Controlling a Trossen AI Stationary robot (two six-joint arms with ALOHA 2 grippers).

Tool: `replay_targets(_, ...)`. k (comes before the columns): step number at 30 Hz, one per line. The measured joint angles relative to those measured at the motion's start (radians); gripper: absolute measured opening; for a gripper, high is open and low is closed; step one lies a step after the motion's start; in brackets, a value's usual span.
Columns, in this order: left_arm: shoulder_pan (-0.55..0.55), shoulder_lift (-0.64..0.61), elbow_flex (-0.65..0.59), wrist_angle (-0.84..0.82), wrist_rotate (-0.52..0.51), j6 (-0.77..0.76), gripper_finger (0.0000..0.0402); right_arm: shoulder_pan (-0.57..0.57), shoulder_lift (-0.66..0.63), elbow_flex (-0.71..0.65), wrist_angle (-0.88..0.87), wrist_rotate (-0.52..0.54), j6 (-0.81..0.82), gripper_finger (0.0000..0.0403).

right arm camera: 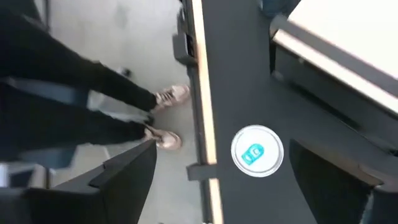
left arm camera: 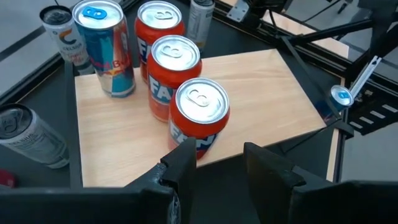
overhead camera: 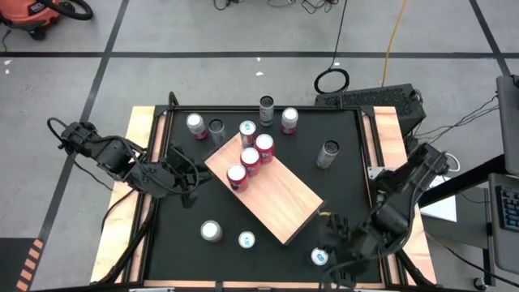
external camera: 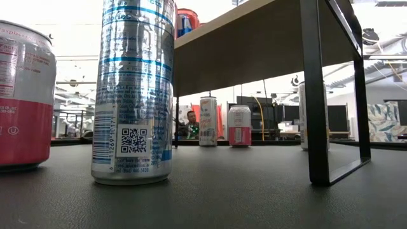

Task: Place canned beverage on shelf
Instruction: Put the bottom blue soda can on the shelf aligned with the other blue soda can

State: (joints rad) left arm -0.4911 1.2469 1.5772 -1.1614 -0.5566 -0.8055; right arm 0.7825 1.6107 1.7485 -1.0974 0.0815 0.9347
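The pale wood shelf (overhead camera: 280, 195) stands slantwise mid-table on black legs (external camera: 316, 95). Three red cans (left arm camera: 198, 115) and a blue-and-silver can (left arm camera: 102, 46) stand on its far-left end. My left gripper (left arm camera: 224, 165) is open and empty just off the shelf's left edge, facing the nearest red can; it also shows in the high view (overhead camera: 193, 174). My right gripper (overhead camera: 334, 243) is open at the table's near right. In the right wrist view (right arm camera: 227, 174) its fingers stand on either side of a white-topped can with a blue tab (right arm camera: 257, 151), apart from it, looking down on it.
Two cans (overhead camera: 211, 231) stand near the front left, seen large in the low view (external camera: 133, 89). Several more cans (overhead camera: 289, 119) stand along the far side and one (overhead camera: 328, 152) right of the shelf. A person's legs and shoes (right arm camera: 163, 118) show beyond the table edge.
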Motion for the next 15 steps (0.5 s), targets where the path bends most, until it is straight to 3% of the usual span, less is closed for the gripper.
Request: replay_targets(15,0.000,0.000,0.000,0.000,0.004,0.001,0.0134,0.012,0.117,-0.006,-0.077,-0.026,-0.104,0.0341)
